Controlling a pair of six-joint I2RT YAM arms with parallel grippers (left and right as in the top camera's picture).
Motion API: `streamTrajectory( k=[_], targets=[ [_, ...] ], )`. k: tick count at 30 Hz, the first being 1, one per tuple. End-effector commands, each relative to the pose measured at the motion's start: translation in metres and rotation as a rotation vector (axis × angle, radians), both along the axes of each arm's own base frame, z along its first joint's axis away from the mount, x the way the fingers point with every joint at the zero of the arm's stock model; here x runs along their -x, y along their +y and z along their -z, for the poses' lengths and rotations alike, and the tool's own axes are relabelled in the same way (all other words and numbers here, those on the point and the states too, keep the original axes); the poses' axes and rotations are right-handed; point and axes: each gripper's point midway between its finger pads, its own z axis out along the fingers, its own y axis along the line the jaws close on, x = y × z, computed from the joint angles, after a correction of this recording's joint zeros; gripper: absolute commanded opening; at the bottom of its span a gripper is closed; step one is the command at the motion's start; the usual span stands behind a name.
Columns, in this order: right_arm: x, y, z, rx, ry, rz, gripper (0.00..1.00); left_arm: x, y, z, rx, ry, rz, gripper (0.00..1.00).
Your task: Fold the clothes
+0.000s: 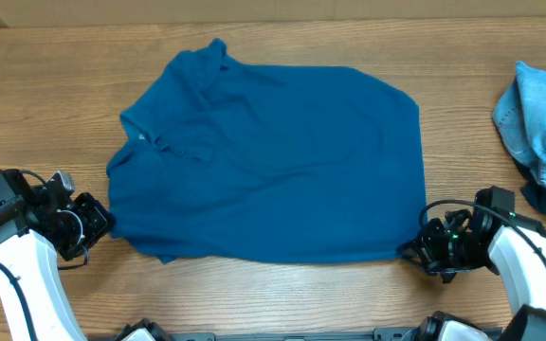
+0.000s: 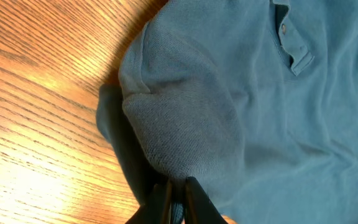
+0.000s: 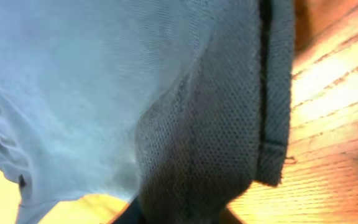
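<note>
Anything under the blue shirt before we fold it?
The wooden table shows around the blue shirt. It lies fairly flat, with no obvious lump, but anything beneath is covered and cannot be seen.

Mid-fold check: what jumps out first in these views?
A big deep-blue shirt lies spread at centre. The left gripper is pinched shut on its near-left corner; the right gripper sits at the near-right corner, cloth filling its view. A pale denim heap lies at the right edge.

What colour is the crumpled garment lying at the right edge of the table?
The crumpled garment is pale, washed-out blue, like denim. The overhead view shows it best.
</note>
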Motion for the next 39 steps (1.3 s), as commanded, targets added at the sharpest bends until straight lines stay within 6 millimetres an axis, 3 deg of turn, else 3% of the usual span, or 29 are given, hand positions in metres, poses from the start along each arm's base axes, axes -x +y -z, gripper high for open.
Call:
streamTrajectory(
  k=[1, 2, 11, 15, 19, 23, 26, 31, 39],
  targets=[
    [-0.014, -0.006, -0.012, 0.04, -0.089, -0.039, 0.08, -0.004, 0.003, -0.007, -0.019, -0.02, 0.007, 0.11],
    [-0.015, -0.007, -0.013, 0.043, -0.097, -0.044, 0.04, -0.005, 0.003, -0.008, -0.021, -0.023, 0.007, 0.11],
    [-0.029, -0.011, -0.016, 0.063, -0.167, -0.065, 0.04, -0.009, 0.007, -0.02, -0.033, -0.042, 0.003, 0.11],
    [-0.044, -0.003, -0.029, 0.017, -0.301, -0.142, 0.04, -0.013, 0.008, -0.026, -0.036, -0.06, 0.002, 0.11],
    [-0.05, -0.005, -0.034, 0.022, -0.319, -0.142, 0.04, -0.017, 0.01, -0.031, -0.045, -0.076, 0.002, 0.11],
    [-0.051, -0.006, -0.035, 0.025, -0.325, -0.142, 0.04, -0.009, 0.001, -0.029, -0.003, -0.048, 0.008, 0.11],
    [-0.052, -0.006, -0.035, 0.026, -0.327, -0.142, 0.04, 0.002, -0.012, -0.026, 0.038, 0.006, 0.026, 0.19],
    [-0.054, -0.007, -0.035, 0.03, -0.335, -0.142, 0.04, 0.001, -0.039, -0.025, 0.045, 0.02, 0.157, 0.28],
    [-0.054, -0.007, -0.036, 0.03, -0.336, -0.142, 0.04, -0.002, -0.125, -0.022, -0.067, 0.001, 0.665, 0.52]
  ],
)
